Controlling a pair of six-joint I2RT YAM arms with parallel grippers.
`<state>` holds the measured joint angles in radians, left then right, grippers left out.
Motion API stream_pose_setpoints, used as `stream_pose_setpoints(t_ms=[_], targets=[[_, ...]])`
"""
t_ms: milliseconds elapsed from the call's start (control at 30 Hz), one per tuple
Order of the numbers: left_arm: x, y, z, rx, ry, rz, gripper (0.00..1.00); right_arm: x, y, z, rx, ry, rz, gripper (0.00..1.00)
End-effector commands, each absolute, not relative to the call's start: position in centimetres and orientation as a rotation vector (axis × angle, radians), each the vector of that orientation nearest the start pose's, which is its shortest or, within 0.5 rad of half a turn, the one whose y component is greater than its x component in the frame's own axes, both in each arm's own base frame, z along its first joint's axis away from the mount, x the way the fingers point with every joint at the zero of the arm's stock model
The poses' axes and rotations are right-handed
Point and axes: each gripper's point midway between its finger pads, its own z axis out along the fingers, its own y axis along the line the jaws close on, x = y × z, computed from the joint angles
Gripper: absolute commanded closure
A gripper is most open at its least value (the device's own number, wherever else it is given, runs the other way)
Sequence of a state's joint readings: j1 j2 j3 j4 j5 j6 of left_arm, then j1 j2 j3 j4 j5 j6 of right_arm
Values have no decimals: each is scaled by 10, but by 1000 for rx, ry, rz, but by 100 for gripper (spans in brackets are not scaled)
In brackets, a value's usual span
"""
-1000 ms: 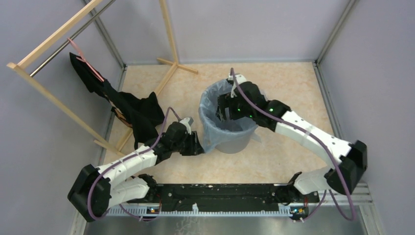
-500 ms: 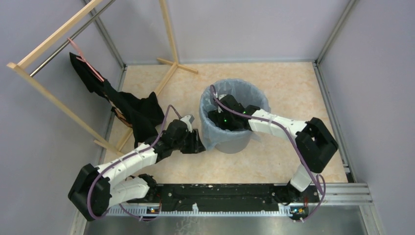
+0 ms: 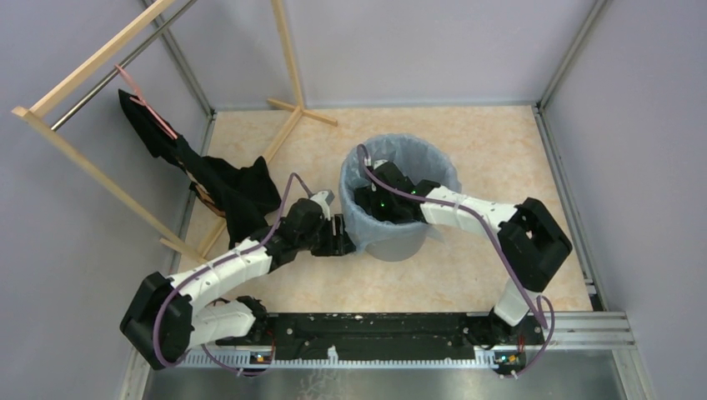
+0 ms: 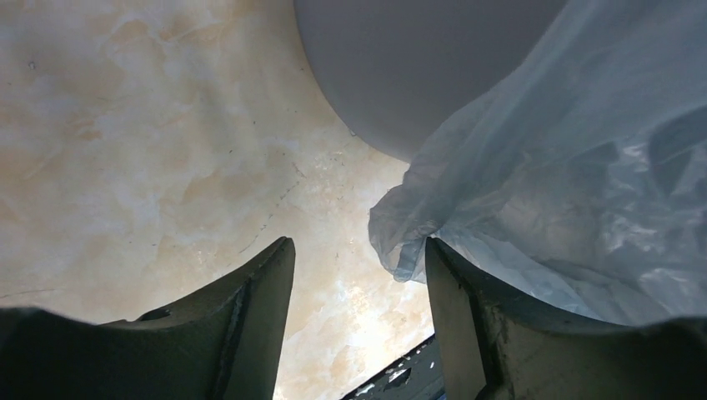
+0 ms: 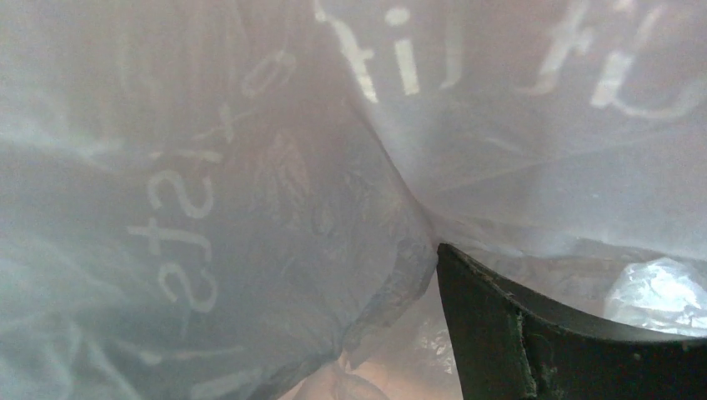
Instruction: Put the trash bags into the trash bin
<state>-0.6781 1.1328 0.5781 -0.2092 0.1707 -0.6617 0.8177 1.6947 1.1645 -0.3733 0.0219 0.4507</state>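
Observation:
The round grey trash bin (image 3: 402, 247) stands mid-floor, lined with the pale-blue trash bag (image 3: 417, 147), whose edge hangs over the rim. My right gripper (image 3: 373, 202) is down inside the bin. Printed film (image 5: 208, 208) fills its wrist view. One dark finger (image 5: 517, 333) shows and the other is hidden behind the film, the jaws standing wide. My left gripper (image 3: 343, 237) is low at the bin's left side. In its wrist view the left gripper (image 4: 358, 250) is open with floor and a bit of the bag between the jaws. The bag's hanging corner (image 4: 404, 242) brushes its right finger (image 4: 467, 317), below the bin wall (image 4: 400, 67).
A black cloth with a pink strap (image 3: 229, 187) hangs from a wooden rack (image 3: 79, 154) at the left, close behind my left arm. The rack's foot (image 3: 302, 112) lies at the back. Metal frame posts and grey walls close the floor in.
My right arm has folded and dropped from above the rim down into the bin. The left gripper has slid a little right toward the bin and its jaws have widened.

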Motion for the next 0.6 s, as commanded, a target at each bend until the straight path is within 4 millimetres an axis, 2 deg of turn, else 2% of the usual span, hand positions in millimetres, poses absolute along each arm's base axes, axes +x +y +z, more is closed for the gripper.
stream_pose_setpoints(t_ms=[0,133,267,433,567], targets=[[212,-240,109,143,2380,-859,32,283,317,70,-423,2490,472,19],[214,-235,113,160,2366,-823,17,290,314,70,-399,2470,450,18],[203,-224,116,141,2377,-809,3,296,306,87,-366,2437,438,14],[187,-202,129,110,2331,-788,1,318,286,102,-283,2386,400,13],[175,-195,163,82,2260,-853,1,338,269,107,-223,2338,277,10]])
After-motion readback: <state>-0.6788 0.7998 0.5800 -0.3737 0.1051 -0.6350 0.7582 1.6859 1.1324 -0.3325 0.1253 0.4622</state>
